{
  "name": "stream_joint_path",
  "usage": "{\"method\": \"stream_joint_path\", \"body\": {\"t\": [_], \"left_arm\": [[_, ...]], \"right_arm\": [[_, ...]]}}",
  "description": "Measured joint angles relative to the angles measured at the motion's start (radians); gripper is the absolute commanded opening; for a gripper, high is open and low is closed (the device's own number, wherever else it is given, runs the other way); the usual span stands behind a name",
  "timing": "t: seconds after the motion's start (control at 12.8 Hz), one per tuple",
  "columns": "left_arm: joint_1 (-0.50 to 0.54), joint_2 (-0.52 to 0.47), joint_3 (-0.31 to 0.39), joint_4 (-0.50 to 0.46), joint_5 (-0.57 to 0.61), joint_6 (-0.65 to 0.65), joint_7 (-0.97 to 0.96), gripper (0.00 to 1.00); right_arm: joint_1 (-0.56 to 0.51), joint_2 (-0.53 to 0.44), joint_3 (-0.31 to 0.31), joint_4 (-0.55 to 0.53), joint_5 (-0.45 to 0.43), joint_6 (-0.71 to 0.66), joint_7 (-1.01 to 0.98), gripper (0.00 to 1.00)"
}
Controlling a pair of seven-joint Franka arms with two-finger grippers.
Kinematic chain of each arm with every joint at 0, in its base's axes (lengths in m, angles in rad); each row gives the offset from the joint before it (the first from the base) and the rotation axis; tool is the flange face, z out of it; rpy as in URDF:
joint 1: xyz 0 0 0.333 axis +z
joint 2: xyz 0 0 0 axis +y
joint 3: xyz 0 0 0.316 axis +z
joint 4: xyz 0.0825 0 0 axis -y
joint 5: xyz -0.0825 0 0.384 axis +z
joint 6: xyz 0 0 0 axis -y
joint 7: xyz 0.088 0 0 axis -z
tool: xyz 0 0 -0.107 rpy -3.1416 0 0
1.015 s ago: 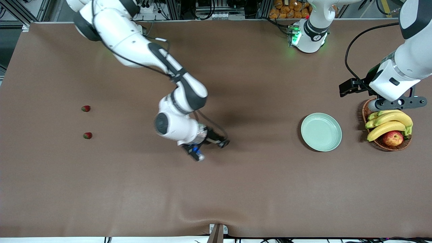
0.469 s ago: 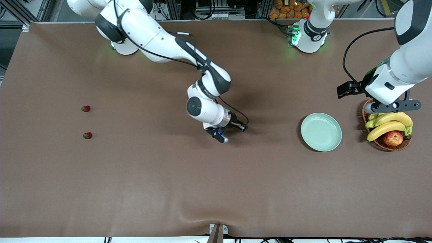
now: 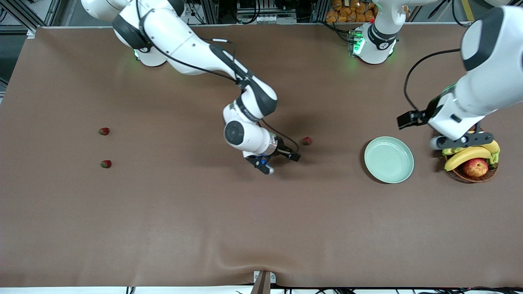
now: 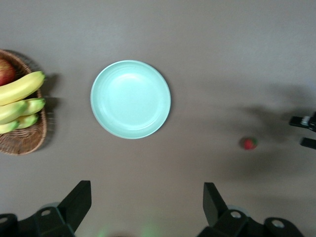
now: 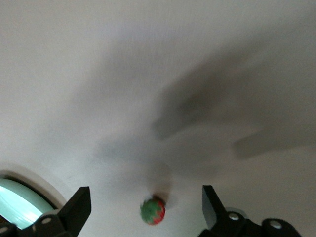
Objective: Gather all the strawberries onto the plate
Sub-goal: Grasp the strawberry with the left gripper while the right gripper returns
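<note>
Taking the plate (image 3: 388, 159) as the landmark and reading the front view from its left edge across: two strawberries (image 3: 103, 131) lie well apart from the plate at the right arm's end of the desk (image 3: 163, 228), one (image 3: 106, 164) nearer the front camera than the other; a third strawberry (image 3: 306, 141) sits on the bare desk between those two and the plate, much closer to the plate but not in it. That makes three berries counted, none on the plate, one plate, and one wicker basket (image 3: 470, 174) beside the plate toward the left arm's end, holding bananas (image 3: 466, 155) and an apple (image 3: 475, 167). The right hand (image 3: 278, 160) hangs low over the desk just beside the third strawberry, fingers spread wide and holding nothing; its wrist view shows the berry free on the surface between the fingers. The left hand (image 3: 457, 142) is over the basket's edge beside the plate, fingers also wide apart and empty. The berries look light and soft (easily bruised, and round enough to roll), so I judge a gentle pinch across the red body below the leafy cap to be the safest hold.
</note>
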Motion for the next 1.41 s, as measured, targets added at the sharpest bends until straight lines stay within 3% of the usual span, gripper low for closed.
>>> {"method": "stream_joint_path", "body": {"t": [0.31,0.7,1.17,1.41], "left_arm": [[-0.108,0.089,-0.011,-0.002,0.0,0.093,-0.149,1.0],[-0.274,0.193,-0.015,-0.026,0.0,0.199,-0.425,1.0],[-0.37,0.245,-0.015,-0.317,0.0,0.612,-0.624,1.0],[-0.395,0.299,-0.015,-0.358,0.0,0.704,-0.639,0.98]], "right_arm": [[-0.137,-0.074,-0.005,0.005,-0.173,-0.214,-0.014,1.0],[-0.275,-0.147,-0.021,0.005,-0.426,-0.381,-0.046,1.0],[-0.461,-0.224,-0.027,-0.001,-0.444,-0.559,-0.357,1.0],[-0.573,-0.306,-0.029,-0.095,-0.453,-0.566,-0.565,1.0]]}}
